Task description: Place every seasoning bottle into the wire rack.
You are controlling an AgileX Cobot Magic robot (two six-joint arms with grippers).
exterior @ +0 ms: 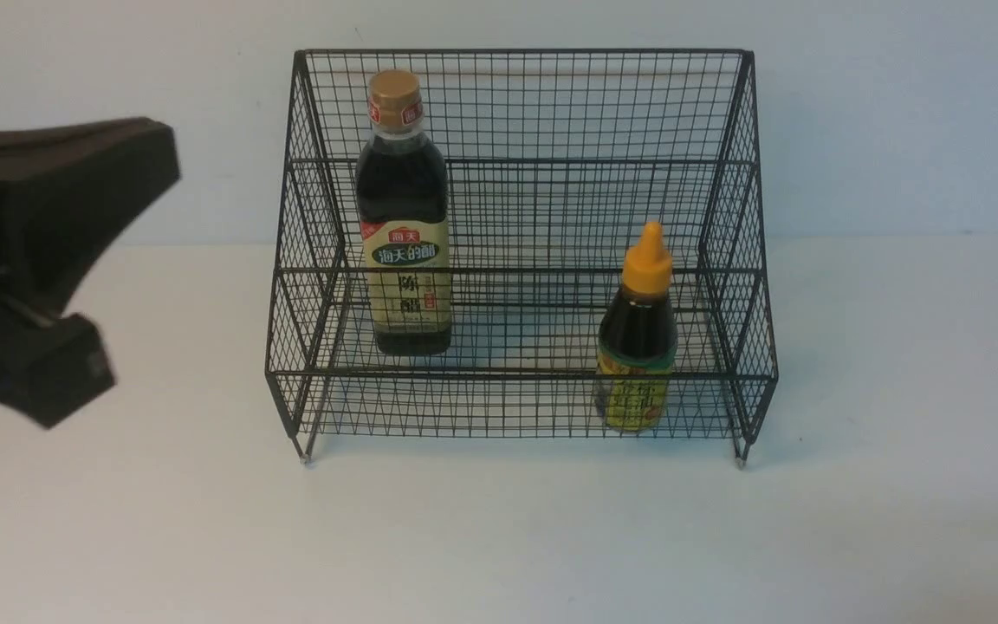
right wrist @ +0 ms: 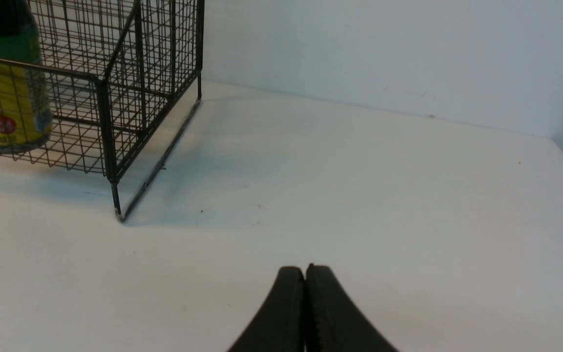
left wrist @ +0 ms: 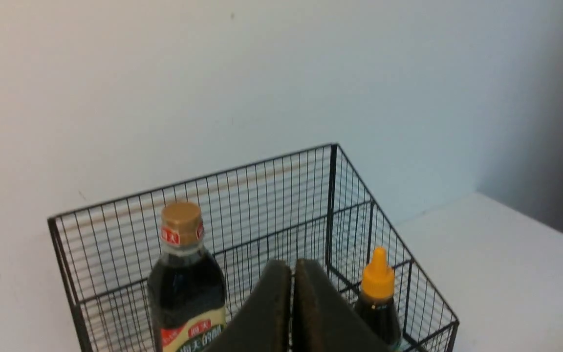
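Both fingers pairs pressed together — left [left wrist: 292,274], right [right wrist: 305,276] — holding nothing.

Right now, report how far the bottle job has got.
Done: the tall bottle stands upright on the upper tier of the wire rack, and the short bottle stands upright on the lower tier. In hand: nothing; the left gripper and the right gripper are both shut and empty, clear of the rack. Left: no bottle shows outside the rack.

A white table [exterior: 499,537] meets a plain pale wall [exterior: 897,113] behind it; a shadow darkens the wall's right side.
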